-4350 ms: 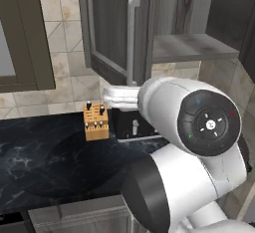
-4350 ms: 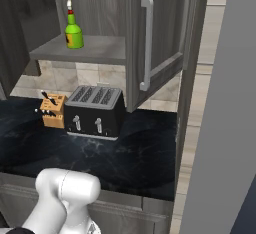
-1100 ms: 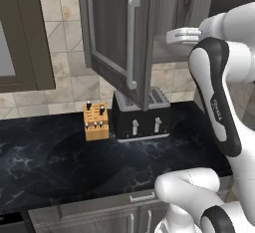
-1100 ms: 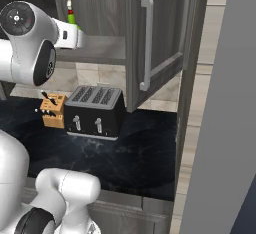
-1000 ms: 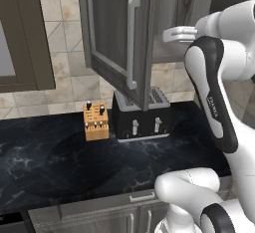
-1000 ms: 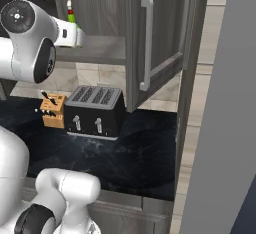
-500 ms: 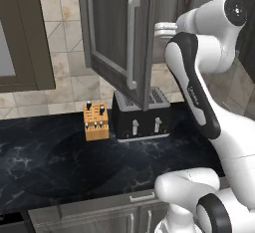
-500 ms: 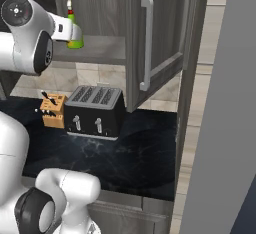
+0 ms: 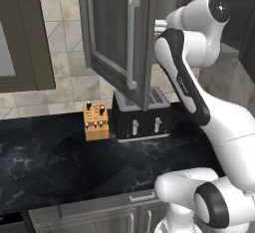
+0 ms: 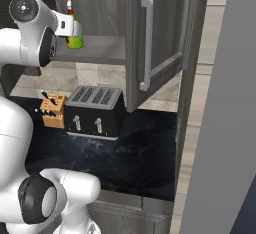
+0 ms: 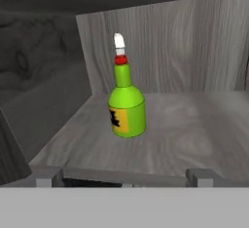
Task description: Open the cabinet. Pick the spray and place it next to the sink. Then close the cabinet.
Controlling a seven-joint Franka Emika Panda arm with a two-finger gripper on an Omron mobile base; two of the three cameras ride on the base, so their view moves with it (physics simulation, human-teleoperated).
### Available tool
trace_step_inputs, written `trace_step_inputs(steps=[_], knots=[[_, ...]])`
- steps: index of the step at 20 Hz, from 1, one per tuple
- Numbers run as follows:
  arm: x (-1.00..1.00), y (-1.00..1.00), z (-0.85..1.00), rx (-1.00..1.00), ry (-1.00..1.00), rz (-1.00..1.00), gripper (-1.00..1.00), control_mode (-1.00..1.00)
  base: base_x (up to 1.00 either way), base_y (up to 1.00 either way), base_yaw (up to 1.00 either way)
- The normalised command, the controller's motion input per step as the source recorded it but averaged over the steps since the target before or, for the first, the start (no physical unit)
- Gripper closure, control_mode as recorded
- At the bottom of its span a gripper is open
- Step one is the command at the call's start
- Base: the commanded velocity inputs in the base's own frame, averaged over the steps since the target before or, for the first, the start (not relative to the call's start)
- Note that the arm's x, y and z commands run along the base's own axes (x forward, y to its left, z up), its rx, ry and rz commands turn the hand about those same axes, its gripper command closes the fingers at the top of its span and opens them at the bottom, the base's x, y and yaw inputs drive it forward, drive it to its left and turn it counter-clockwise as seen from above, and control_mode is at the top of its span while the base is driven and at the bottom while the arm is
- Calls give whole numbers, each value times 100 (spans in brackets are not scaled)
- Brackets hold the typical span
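The cabinet's right door and left door both stand swung open. Inside, the lime-green spray stands upright on the lower shelf, close to the left inner wall. In the right base view the spray shows partly behind my hand. My gripper is open and level with the shelf's front edge. The spray stands a short way ahead, centred between the fingertips, and nothing touches it. The sink is out of view.
Below the cabinet, a black toaster stands on the black marbled counter, with a wooden knife block to its left. The open left door hangs over the toaster, close to my forearm. A tall grey panel closes off the right.
My arm has swung in from the right between the open doors toward the shelf, bringing the hand close to the spray. The spray, doors and counter items have not moved.
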Motion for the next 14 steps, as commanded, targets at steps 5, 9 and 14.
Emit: trace_step_inputs(steps=[5,9,14], knots=[[31,9,0,0,0,6,-100,-100,0,0,0],[31,7,0,0,0,3,-100,-100,0,0,0],[29,1,0,-2,0,0,-100,-100,0,0,0]])
